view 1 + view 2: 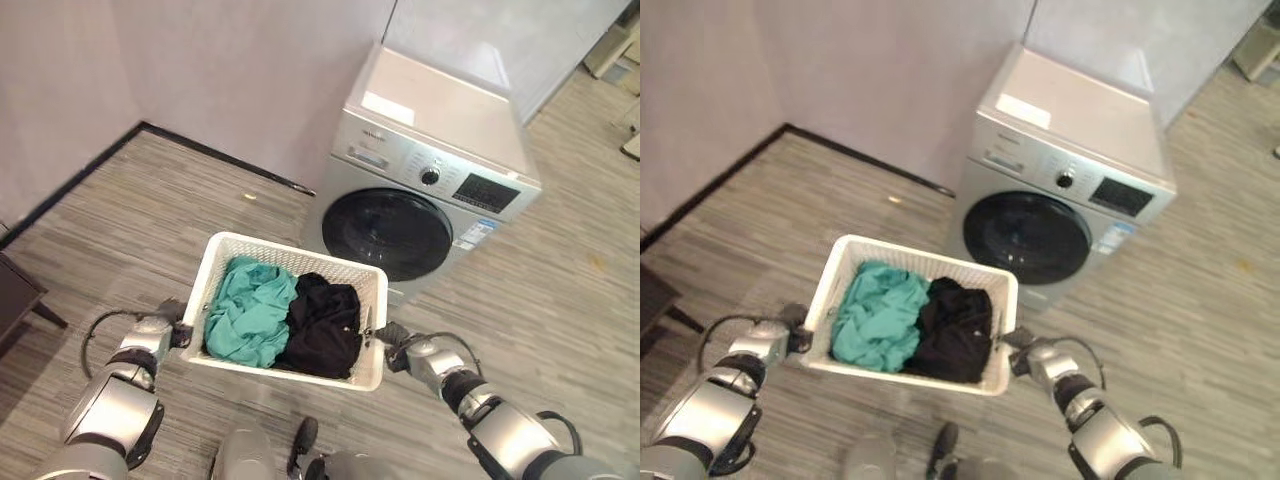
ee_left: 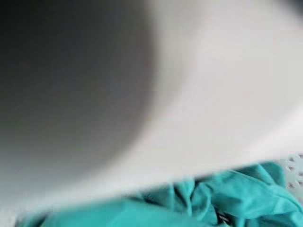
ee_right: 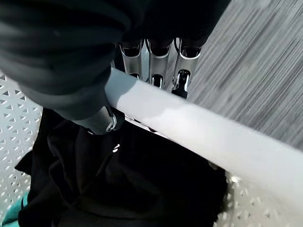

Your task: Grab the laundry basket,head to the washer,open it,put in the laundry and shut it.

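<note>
I have the white laundry basket [image 1: 220,262] lifted, my right hand [image 3: 94,90] curled round its rim; the left hand [image 1: 172,332] is at the opposite rim, its fingers' state I cannot tell. The washer [image 1: 440,160] stands just ahead, door [image 1: 387,233] shut; opening, loading and closing remain.

The basket [image 1: 372,300] was matt perforated white plastic; the washer [image 1: 420,150] had glossy silver metal; the floor [image 1: 150,200] looked wood-grained.

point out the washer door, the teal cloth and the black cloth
washer door [image 1: 387,232], left eye view, middle of the dark round glass
teal cloth [image 1: 248,310], left eye view, middle of the bundle
black cloth [image 1: 954,330], right eye view, centre of the heap
</note>
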### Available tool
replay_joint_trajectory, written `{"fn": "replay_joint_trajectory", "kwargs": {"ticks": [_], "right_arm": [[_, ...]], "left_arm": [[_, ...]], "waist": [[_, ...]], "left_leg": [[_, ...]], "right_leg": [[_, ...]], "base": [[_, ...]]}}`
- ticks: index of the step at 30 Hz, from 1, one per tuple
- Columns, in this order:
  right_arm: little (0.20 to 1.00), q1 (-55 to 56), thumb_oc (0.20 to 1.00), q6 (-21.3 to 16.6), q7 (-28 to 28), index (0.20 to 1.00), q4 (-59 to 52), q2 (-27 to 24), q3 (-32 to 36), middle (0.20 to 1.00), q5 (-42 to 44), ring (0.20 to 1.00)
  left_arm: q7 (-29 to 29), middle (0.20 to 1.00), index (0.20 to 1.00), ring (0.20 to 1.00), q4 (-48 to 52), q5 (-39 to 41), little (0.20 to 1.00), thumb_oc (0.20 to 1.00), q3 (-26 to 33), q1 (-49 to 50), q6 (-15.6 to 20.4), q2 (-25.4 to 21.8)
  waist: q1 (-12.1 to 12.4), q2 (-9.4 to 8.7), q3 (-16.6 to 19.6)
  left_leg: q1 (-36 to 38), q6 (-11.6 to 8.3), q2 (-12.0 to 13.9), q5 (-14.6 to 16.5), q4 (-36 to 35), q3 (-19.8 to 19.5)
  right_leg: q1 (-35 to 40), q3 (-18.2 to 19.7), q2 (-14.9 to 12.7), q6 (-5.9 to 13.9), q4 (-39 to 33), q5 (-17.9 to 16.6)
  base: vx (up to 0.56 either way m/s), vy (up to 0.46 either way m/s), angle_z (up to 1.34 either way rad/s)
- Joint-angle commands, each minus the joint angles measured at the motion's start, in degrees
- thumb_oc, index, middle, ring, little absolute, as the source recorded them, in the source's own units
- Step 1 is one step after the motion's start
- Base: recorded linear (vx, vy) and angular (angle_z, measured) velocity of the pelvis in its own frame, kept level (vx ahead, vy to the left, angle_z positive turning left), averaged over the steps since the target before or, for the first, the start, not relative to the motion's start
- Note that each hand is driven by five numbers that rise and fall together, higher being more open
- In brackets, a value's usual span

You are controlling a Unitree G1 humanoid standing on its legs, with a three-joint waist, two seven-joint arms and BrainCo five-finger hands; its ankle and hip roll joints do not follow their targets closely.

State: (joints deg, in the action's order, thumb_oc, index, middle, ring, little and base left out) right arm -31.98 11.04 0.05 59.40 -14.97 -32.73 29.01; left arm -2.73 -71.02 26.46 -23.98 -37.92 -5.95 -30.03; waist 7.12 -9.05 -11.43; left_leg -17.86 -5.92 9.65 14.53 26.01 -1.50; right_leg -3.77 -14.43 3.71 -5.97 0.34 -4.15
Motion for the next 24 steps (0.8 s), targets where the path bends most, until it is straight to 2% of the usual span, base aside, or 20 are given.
{"fn": "replay_joint_trajectory", "kwargs": {"ticks": [1,3,9,17,21,24], "right_arm": [[0.200,-4.35,0.200,-8.23,3.81,0.200,-9.50,3.43,4.72,0.200,5.45,0.200],[0.200,-3.99,0.200,-8.38,3.63,0.200,-8.82,3.96,5.39,0.200,5.13,0.200],[0.200,-3.12,0.200,-8.58,4.66,0.200,-8.88,5.50,5.54,0.200,5.32,0.200],[0.200,-4.20,0.200,-8.07,5.05,0.200,-8.69,7.40,4.53,0.200,5.75,0.200],[0.200,-4.96,0.200,-7.48,5.60,0.200,-8.05,7.46,3.97,0.200,5.78,0.200],[0.200,-7.04,0.200,-5.83,7.43,0.200,-9.55,6.56,2.30,0.200,6.28,0.200]], "left_arm": [[0.68,0.200,0.200,0.200,0.72,0.21,0.200,0.200,-2.35,-2.77,2.75,0.88],[0.96,0.200,0.200,0.200,0.93,0.11,0.200,0.200,-2.49,-1.96,3.02,2.59],[0.63,0.200,0.200,0.200,-0.08,-1.87,0.200,0.200,-2.78,-1.22,3.09,2.90],[0.44,0.200,0.200,0.200,-1.25,-2.61,0.200,0.200,-2.10,-1.30,3.14,1.13],[0.39,0.200,0.200,0.200,-0.91,-2.51,0.200,0.200,-2.92,-1.75,3.11,0.35],[-1.80,0.200,0.200,0.200,-0.16,-4.46,0.200,0.200,-5.40,-2.15,2.38,-1.61]], "waist": [[2.51,1.17,-4.53],[2.17,1.50,-3.98],[2.23,2.09,-1.90],[3.08,2.06,-0.85],[3.08,2.01,-0.67],[2.76,2.02,-0.69]], "left_leg": [[3.65,3.65,-3.70,-15.30,-10.61,1.15],[6.30,4.00,-4.86,-14.27,-12.35,1.07],[8.86,5.31,-5.82,-12.15,-13.59,2.86],[12.23,6.61,-5.86,-11.46,-17.01,5.39],[12.60,7.03,-6.27,-11.48,-17.68,5.18],[12.58,7.69,-7.12,-10.79,-17.11,4.53]], "right_leg": [[3.94,-0.85,-5.98,11.20,4.65,4.49],[4.08,-0.14,-7.00,11.72,4.57,4.46],[4.70,0.89,-8.90,12.46,4.39,4.28],[5.16,1.03,-9.98,14.28,4.03,2.40],[4.53,1.20,-10.62,14.84,5.61,1.51],[3.79,0.69,-11.31,15.23,8.06,0.73]], "base": [[0.09,0.141,-0.78],[0.09,0.181,-0.58],[0.10,0.177,-0.21],[0.05,0.095,-0.13],[0.04,0.085,-0.16],[0.04,0.084,0.10]]}}
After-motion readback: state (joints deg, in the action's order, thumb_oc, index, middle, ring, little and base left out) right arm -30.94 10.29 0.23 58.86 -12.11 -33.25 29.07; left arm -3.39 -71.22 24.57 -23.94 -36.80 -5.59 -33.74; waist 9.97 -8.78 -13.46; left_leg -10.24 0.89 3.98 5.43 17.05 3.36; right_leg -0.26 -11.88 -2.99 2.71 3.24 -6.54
